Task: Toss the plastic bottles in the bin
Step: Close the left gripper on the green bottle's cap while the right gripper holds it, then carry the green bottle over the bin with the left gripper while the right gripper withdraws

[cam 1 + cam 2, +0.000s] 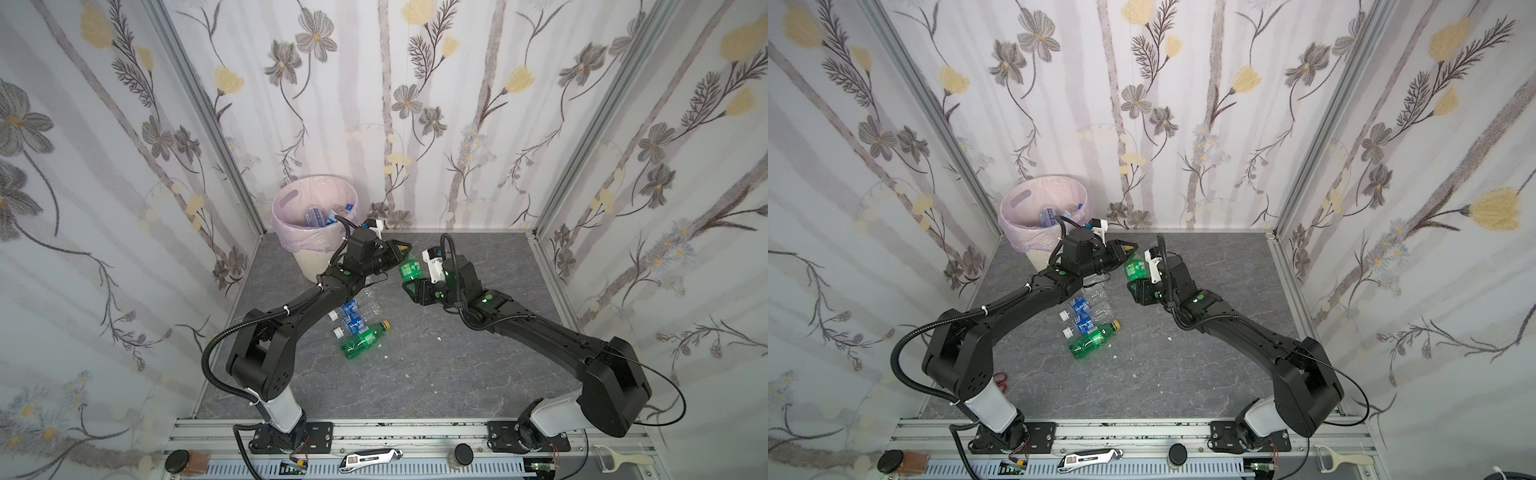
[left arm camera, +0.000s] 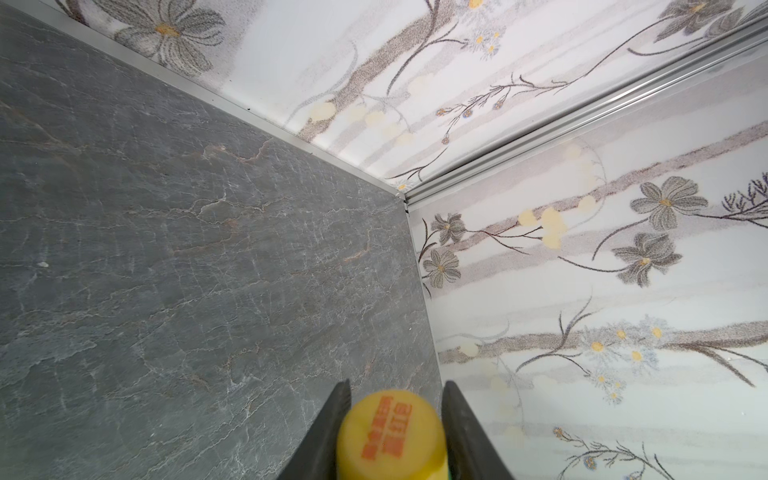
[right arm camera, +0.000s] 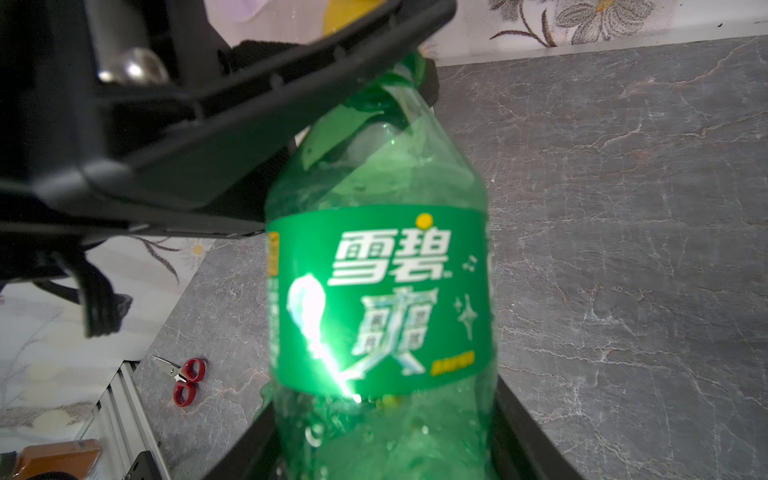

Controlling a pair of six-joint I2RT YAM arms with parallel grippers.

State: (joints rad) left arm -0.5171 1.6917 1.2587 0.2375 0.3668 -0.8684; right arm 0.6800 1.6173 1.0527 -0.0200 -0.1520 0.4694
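Nearest, lying on the desk (image 1: 457, 365) short of both grippers, under the left arm: second green bottle (image 1: 363, 338) beside clear bottles (image 1: 351, 318).

Middle: right gripper (image 1: 411, 286) clamped on the lower body of the green bottle (image 1: 410, 269), clear of the desk. Left gripper (image 2: 395, 399) pinched on its yellow cap (image 2: 390, 432).

Farthest, just beyond the left gripper: bin (image 1: 286, 239), binned bottles (image 1: 318, 216) inside.

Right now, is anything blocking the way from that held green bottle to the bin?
Nothing loose. The left claw grips the green bottle by its cap, the right claw by its body; only the left arm lies between it and the bin, its mouth open.
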